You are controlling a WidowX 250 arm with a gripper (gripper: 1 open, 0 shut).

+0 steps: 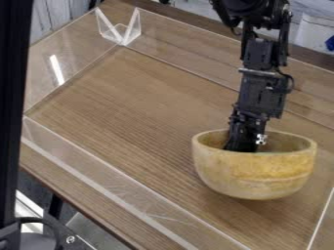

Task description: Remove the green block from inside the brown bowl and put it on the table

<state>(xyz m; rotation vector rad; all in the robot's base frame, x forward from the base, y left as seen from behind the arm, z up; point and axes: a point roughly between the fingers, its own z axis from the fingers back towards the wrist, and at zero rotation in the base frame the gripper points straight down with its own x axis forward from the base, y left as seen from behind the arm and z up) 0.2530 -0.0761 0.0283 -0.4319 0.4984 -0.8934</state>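
The brown bowl [255, 168] stands on the table [131, 107] at the right, near the front. My black arm comes down from the top right, and my gripper [245, 144] reaches inside the bowl behind its near wall. The fingertips are hidden by the bowl's rim and the wrist. The jaws are shut. The green block is hidden; no green shows inside the bowl or on the table.
Low clear acrylic walls [92, 168] edge the table at the left and front. A small clear acrylic stand [120, 27] sits at the back left corner. A dark vertical post [11, 117] crosses the left edge of the view.
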